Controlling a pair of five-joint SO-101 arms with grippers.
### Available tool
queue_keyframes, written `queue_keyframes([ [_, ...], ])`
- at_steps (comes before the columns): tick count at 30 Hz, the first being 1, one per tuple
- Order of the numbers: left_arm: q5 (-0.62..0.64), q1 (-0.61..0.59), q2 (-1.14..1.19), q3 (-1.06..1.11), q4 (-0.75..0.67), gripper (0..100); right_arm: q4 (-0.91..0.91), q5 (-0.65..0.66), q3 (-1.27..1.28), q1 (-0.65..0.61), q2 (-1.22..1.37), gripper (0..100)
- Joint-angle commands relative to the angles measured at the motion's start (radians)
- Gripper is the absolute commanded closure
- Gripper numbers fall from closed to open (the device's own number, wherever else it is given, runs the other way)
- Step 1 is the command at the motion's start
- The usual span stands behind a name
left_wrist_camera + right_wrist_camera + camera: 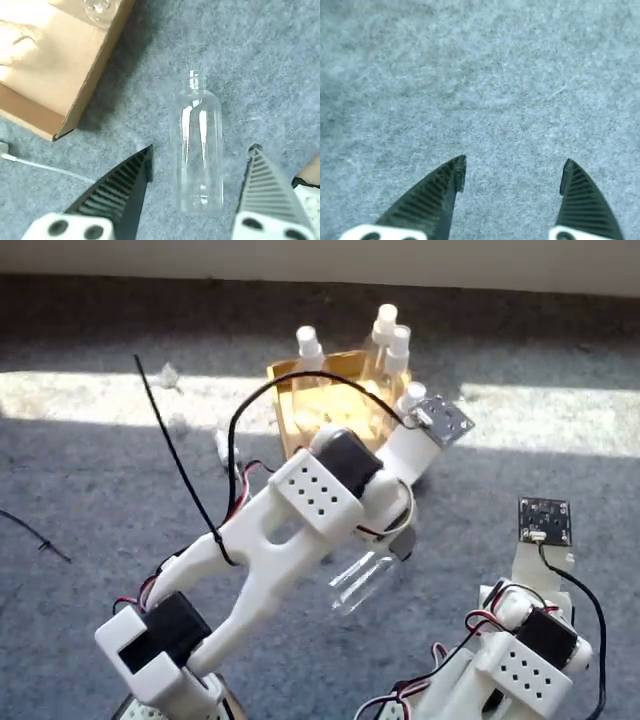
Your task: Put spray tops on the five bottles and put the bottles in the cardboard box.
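We count four capped bottles (308, 343) standing in one cardboard box (285, 390), just beyond the left claw (201, 149). One uncapped bottle (200, 150) lies between that claw's spread fingers. One loose spray top (222, 445) lies off to its side. There are two claws, counting the right claw (512, 162).

Left gripper (202, 148) spread wide. Clear bottle (200, 115), no top, lies on carpet (260, 60) between its fingers, neck pointing away. Cardboard box (55, 70) beyond, off to one side.

Perhaps a home; grey carpet (70, 580)
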Motion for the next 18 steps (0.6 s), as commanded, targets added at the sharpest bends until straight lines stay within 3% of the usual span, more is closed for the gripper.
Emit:
queue_keyframes([
  [1, -0.006, -0.033, -0.064, -0.110, 0.083, 72, 0.005, 0.003, -0.007, 0.012, -0.007, 73.2],
  [6, -0.011, -0.094, -0.102, -0.134, 0.071, 73, 0.076, 0.003, -0.015, 0.010, -0.008, 73.2],
  [11, -0.038, -0.334, -0.282, -0.337, 0.201, 74, 0.165, -0.068, -0.145, -0.068, -0.002, 73.2],
  [14, -0.114, -0.518, -0.378, -0.294, 0.230, 77, 0.251, -0.222, -0.295, -0.223, 0.059, 73.2],
  [18, -0.212, -0.751, -0.437, -0.090, 0.230, 76, 0.298, -0.479, -0.475, -0.521, 0.318, 73.5],
])
